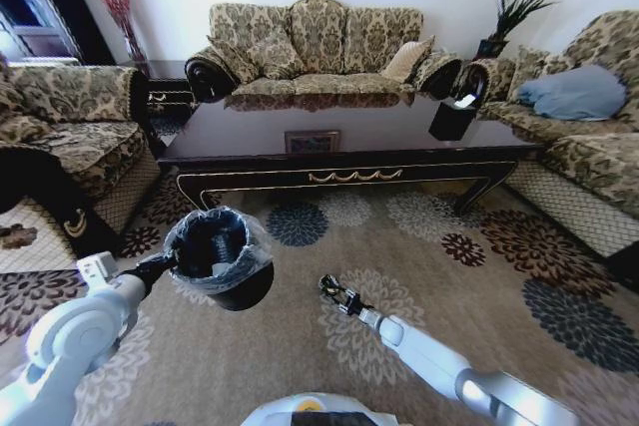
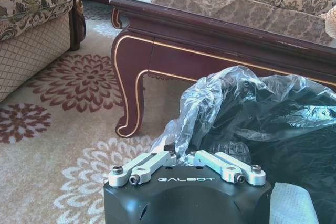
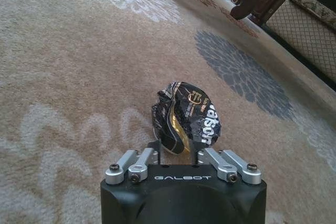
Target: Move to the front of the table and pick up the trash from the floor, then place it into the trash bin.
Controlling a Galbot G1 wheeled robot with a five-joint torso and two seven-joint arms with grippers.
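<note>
The floor, a beige carpet with round flower medallions, is seen spread in front of the robot. The table, long, dark and glossy with gold scrollwork, is faced square-on from the head view, with sofas behind and to both sides, so the approach to the table's front is judged done.

The trash bin, black and lined with a crinkled grey bag, is held up off the carpet at the robot's left, between the robot and the table. The left gripper is closed on the bin's rim and bag edge, as seen in the left wrist view, where the bag bulges just past the fingers and the table leg stands beyond.

The right gripper is extended forward and low over the carpet, right of the bin and apart from it. The trash, a crushed dark-and-yellow wrapper wad, lies between its closing fingers; it is still on the carpet, not yet gripped.

Progress is judged as mid-task: one piece is being grasped but not yet dropped in the bin. No other litter is made out on the visible carpet. Left to do: the wad is to be gripped, carried over the bin opening and released.
</note>
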